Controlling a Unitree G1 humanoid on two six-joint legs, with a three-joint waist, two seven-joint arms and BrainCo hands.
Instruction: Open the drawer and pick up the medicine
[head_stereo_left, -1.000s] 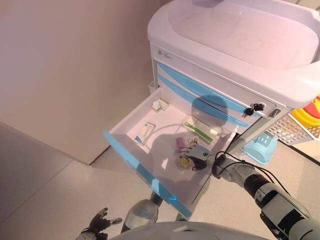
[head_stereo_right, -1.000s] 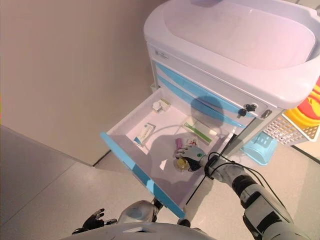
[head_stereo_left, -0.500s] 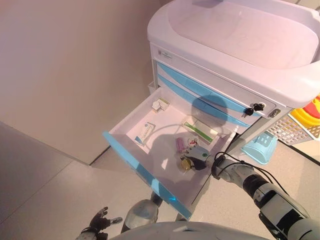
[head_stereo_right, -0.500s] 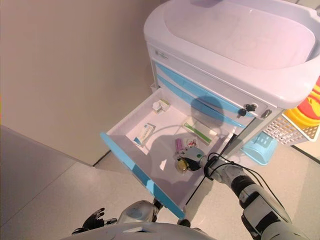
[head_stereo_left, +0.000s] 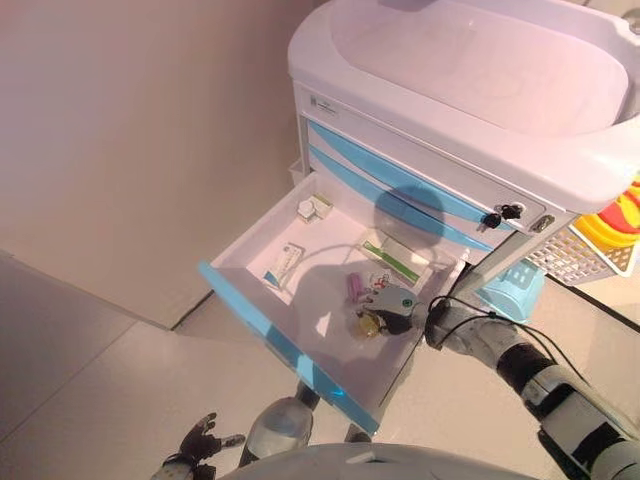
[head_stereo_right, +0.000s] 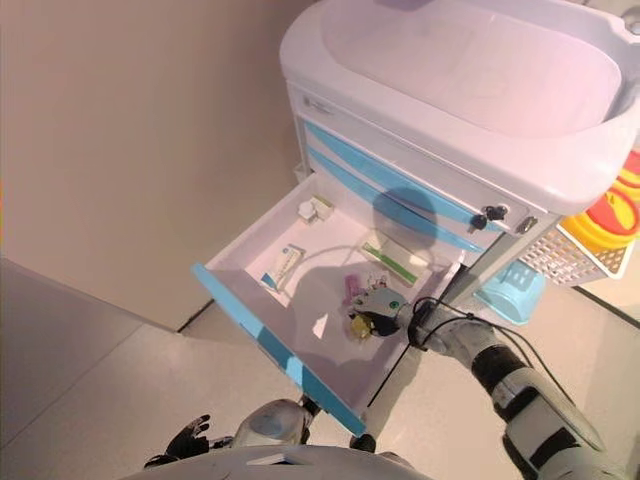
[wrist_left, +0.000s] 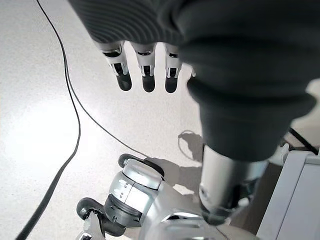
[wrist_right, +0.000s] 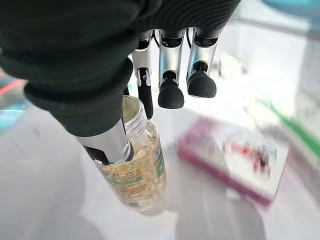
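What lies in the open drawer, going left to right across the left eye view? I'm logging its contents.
Blue-and-white box → small white box → pink box → bottle of yellow capsules under the right hand → green-striped box.

Scene unevenly, brightly lit from above. Soft round shadow cast on open white drawer (head_stereo_left: 300, 300) floor and blue drawer fronts. Pink flat box (wrist_right: 235, 160) blurred in right wrist view.

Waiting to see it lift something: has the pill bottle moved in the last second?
Yes. The pill bottle is starting to lift off the drawer floor, held by the right hand; the camera shifted too.
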